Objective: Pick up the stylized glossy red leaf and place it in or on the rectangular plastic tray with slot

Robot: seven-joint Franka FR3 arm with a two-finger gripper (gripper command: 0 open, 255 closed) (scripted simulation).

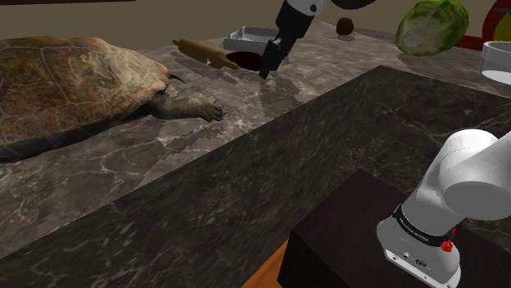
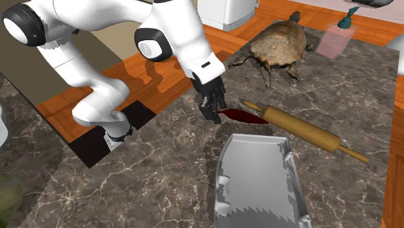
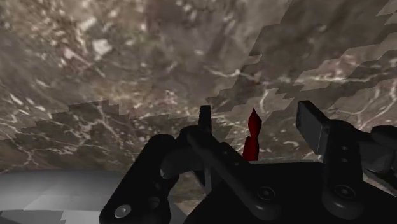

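In the shoulder view, the end effector (image 1: 268, 70) hangs low over the marble table (image 1: 164, 164). Its tips are just beside the dark red leaf (image 1: 244, 59), which lies flat on the table in front of the grey tray (image 1: 250, 36).

In the second exterior view, the end effector (image 2: 212, 110) stands at one end of the leaf (image 2: 245, 117). A rolling pin (image 2: 301, 128) lies at the other end, and the tray (image 2: 259, 181) sits nearby but apart.

In the wrist view, the fingers (image 3: 205, 121) stand apart, and the leaf's pointed tip (image 3: 252, 137) lies between them, touching neither.
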